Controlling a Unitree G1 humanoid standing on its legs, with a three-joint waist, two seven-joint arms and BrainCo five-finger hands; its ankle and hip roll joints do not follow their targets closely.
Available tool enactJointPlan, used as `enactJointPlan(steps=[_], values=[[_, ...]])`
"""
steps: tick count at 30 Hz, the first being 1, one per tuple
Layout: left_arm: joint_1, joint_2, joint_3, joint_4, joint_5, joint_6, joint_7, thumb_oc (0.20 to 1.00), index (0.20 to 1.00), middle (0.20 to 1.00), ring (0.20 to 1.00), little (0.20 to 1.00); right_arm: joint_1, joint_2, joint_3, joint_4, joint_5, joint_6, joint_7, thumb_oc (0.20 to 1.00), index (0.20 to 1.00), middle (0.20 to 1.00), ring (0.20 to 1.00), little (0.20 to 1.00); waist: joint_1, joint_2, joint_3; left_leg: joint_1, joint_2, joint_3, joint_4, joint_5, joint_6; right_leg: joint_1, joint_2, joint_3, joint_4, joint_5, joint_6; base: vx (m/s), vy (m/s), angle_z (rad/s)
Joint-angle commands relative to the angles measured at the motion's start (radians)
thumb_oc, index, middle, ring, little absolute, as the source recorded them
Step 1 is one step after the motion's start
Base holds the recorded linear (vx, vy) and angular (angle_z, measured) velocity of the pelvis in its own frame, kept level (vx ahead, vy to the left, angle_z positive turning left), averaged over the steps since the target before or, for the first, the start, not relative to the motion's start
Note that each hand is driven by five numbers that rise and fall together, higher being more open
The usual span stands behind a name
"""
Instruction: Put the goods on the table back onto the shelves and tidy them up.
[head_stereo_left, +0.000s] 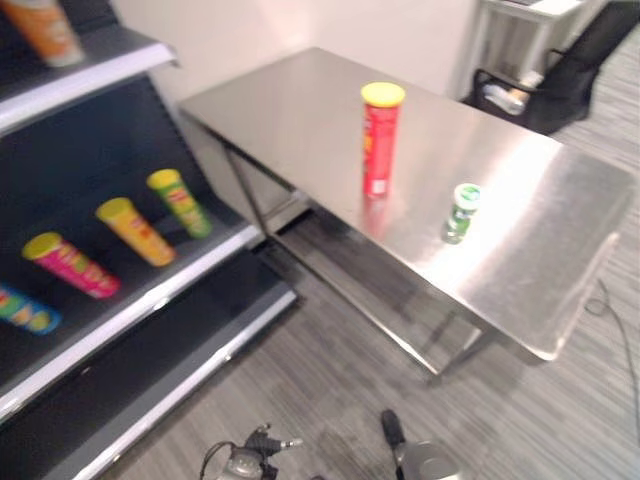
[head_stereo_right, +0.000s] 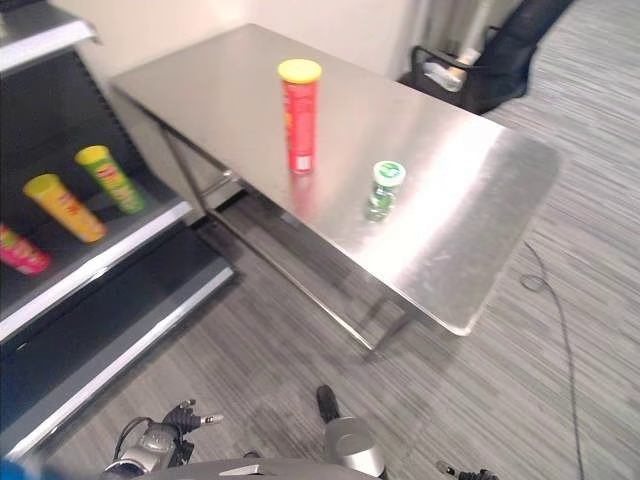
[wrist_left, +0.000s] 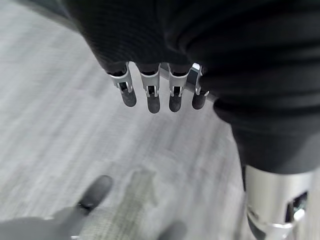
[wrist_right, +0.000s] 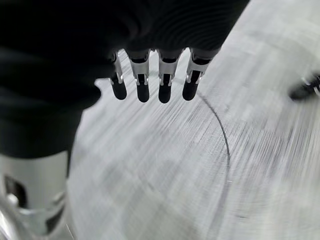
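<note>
Standing upright near the middle of the steel surface (head_stereo_left: 300, 110) is a red tube can with a yellow lid (head_stereo_left: 381, 140); a small green bottle (head_stereo_left: 461, 212) is standing just beside it, closer to the near edge, the two apart. Nothing else is sitting on the surface around them. Off to the left, the dark shelves (head_stereo_left: 150, 300) are holding goods lying tilted in a row: a green can (head_stereo_left: 180, 203), a yellow-orange can (head_stereo_left: 136, 231), a pink can (head_stereo_left: 70, 265) and a blue-green one (head_stereo_left: 25, 310) at the view's edge. An orange container (head_stereo_left: 45, 30) is lying tilted on the upper shelf. A black office chair is standing on the floor past the far end of the surface. Striped grey carpet (head_stereo_left: 330, 390) is lying between shelves and surface.

Left hand (wrist_left: 150, 60) is hanging over the carpet, fingers (wrist_left: 153, 97) straight and slightly apart, holding nothing. Right hand (wrist_right: 150, 45) is hanging likewise over the carpet, fingers (wrist_right: 165, 87) straight, empty.
</note>
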Motion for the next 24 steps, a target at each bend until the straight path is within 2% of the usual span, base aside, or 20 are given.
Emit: enactJointPlan(steps=[1,4,5,7,8,9,10,11,12,14,17,18,19,20,22,24], values=[[-0.033,0.021,-0.004,-0.01,0.025,-0.021,0.01,1.0,1.0,1.0,1.0,1.0,0.009,-0.1,-0.119,-0.126,0.136,-0.048,-0.063,1.0,1.0,1.0,1.0,1.0,-0.021,-0.002,-0.01,-0.017,0.0,-0.001,0.068,-0.057,-0.018,0.053,-0.059,0.039,0.069,-0.16,0.102,0.06,0.104,-0.15],[-0.048,0.009,-0.004,-0.025,0.028,-0.024,0.001,1.0,1.0,1.0,1.0,1.0,0.046,-0.191,-0.251,-0.266,0.171,-0.087,-0.084,1.0,1.0,1.0,1.0,1.0,-0.048,0.008,-0.016,-0.015,-0.004,-0.004,0.055,-0.055,-0.02,0.046,-0.068,0.029,0.075,-0.161,0.107,0.04,0.062,-0.05],[-0.048,0.009,-0.004,-0.025,0.028,-0.024,0.001,1.0,1.0,1.0,1.0,1.0,0.047,-0.191,-0.251,-0.266,0.171,-0.087,-0.084,1.0,1.0,1.0,1.0,1.0,-0.048,0.008,-0.017,-0.016,-0.004,-0.003,0.055,-0.055,-0.02,0.045,-0.068,0.03,0.075,-0.16,0.107,0.03,0.051,0.0],[-0.058,0.004,-0.006,-0.026,0.033,-0.024,-0.013,1.0,1.0,1.0,1.0,1.0,0.053,-0.302,-0.377,-0.404,0.2,-0.124,-0.085,1.0,1.0,1.0,1.0,1.0,-0.061,0.011,-0.016,-0.012,-0.01,-0.018,0.041,-0.054,-0.02,0.046,-0.076,0.016,0.08,-0.165,0.11,0.03,0.048,0.12],[-0.054,0.006,-0.007,-0.023,0.044,-0.026,-0.02,1.0,1.0,1.0,1.0,1.0,0.046,-0.377,-0.451,-0.533,0.219,-0.163,-0.08,1.0,1.0,1.0,1.0,1.0,-0.056,0.013,-0.015,-0.013,-0.013,-0.03,0.034,-0.052,-0.021,0.047,-0.081,0.005,0.086,-0.168,0.11,0.03,0.036,0.22],[-0.05,0.008,-0.006,-0.022,0.047,-0.026,-0.024,1.0,1.0,1.0,1.0,1.0,0.034,-0.425,-0.468,-0.597,0.211,-0.181,-0.079,1.0,1.0,1.0,1.0,1.0,-0.05,0.012,-0.016,-0.011,-0.015,-0.035,0.033,-0.056,-0.021,0.052,-0.084,-0.001,0.088,-0.175,0.111,0.01,0.015,0.29],[-0.05,0.007,-0.006,-0.022,0.047,-0.026,-0.024,1.0,1.0,1.0,1.0,1.0,0.034,-0.425,-0.469,-0.599,0.211,-0.179,-0.079,1.0,1.0,1.0,1.0,1.0,-0.05,0.012,-0.017,-0.015,-0.014,-0.035,0.033,-0.051,-0.022,0.048,-0.083,0.0,0.088,-0.17,0.109,0.02,0.003,0.23],[-0.04,0.011,-0.001,-0.022,0.051,-0.029,-0.026,1.0,1.0,1.0,1.0,1.0,0.025,-0.464,-0.482,-0.694,0.201,-0.2,-0.066,1.0,1.0,1.0,1.0,1.0,-0.042,0.01,-0.018,-0.014,-0.015,-0.041,0.033,-0.054,-0.023,0.053,-0.085,-0.006,0.089,-0.177,0.11,0.01,-0.023,0.34],[-0.016,0.018,0.006,-0.022,0.059,-0.032,-0.036,1.0,1.0,1.0,1.0,1.0,0.006,-0.539,-0.51,-0.79,0.191,-0.218,-0.04,1.0,1.0,1.0,1.0,1.0,-0.022,0.007,-0.023,-0.014,-0.015,-0.053,0.031,-0.054,-0.025,0.061,-0.089,-0.022,0.087,-0.183,0.108,0.03,-0.041,0.33],[0.008,0.031,0.012,-0.025,0.063,-0.035,-0.047,1.0,1.0,1.0,1.0,1.0,-0.026,-0.624,-0.495,-0.848,0.182,-0.229,0.008,1.0,1.0,1.0,1.0,1.0,0.008,-0.001,-0.031,-0.02,-0.011,-0.063,0.032,-0.046,-0.028,0.067,-0.089,-0.037,0.087,-0.183,0.101,0.01,-0.061,0.35],[0.021,0.033,0.013,-0.031,0.064,-0.036,-0.052,1.0,1.0,1.0,1.0,1.0,-0.036,-0.648,-0.492,-0.872,0.18,-0.234,0.021,1.0,1.0,1.0,1.0,1.0,0.015,-0.001,-0.034,-0.019,-0.011,-0.07,0.031,-0.046,-0.029,0.072,-0.091,-0.045,0.086,-0.185,0.099,0.01,-0.024,0.35],[0.031,0.036,0.011,-0.034,0.065,-0.037,-0.056,1.0,1.0,1.0,1.0,1.0,-0.067,-0.683,-0.456,-0.886,0.167,-0.237,0.041,1.0,1.0,1.0,1.0,1.0,0.029,-0.005,-0.036,-0.019,-0.009,-0.077,0.031,-0.044,-0.032,0.079,-0.092,-0.056,0.085,-0.187,0.096,0.01,-0.083,0.43],[0.055,0.043,0.005,-0.042,0.061,-0.038,-0.059,1.0,1.0,1.0,1.0,1.0,-0.125,-0.77,-0.359,-0.889,0.11,-0.218,0.093,1.0,1.0,1.0,1.0,1.0,0.076,-0.017,-0.041,-0.019,-0.004,-0.093,0.029,-0.037,-0.037,0.094,-0.093,-0.079,0.082,-0.191,0.091,0.01,-0.084,0.27],[0.057,0.043,0.01,-0.043,0.061,-0.038,-0.059,1.0,1.0,1.0,1.0,1.0,-0.139,-0.772,-0.346,-0.884,0.11,-0.219,0.093,1.0,1.0,1.0,1.0,1.0,0.07,-0.016,-0.042,-0.02,-0.004,-0.095,0.028,-0.036,-0.037,0.095,-0.093,-0.08,0.081,-0.191,0.09,0.0,-0.081,0.25],[0.067,0.045,0.0,-0.039,0.054,-0.036,-0.061,1.0,1.0,1.0,1.0,1.0,-0.187,-0.813,-0.255,-0.852,0.087,-0.202,0.133,1.0,1.0,1.0,1.0,1.0,0.101,-0.025,-0.042,-0.021,-0.001,-0.108,0.029,-0.032,-0.042,0.105,-0.093,-0.096,0.08,-0.194,0.085,-0.01,-0.043,0.3],[0.073,0.046,0.006,-0.036,0.049,-0.035,-0.061,1.0,1.0,1.0,1.0,1.0,-0.229,-0.828,-0.192,-0.828,0.076,-0.196,0.152,1.0,1.0,1.0,1.0,1.0,0.106,-0.028,-0.042,-0.021,0.001,-0.115,0.029,-0.03,-0.044,0.111,-0.091,-0.103,0.079,-0.196,0.083,-0.01,-0.066,0.34]])
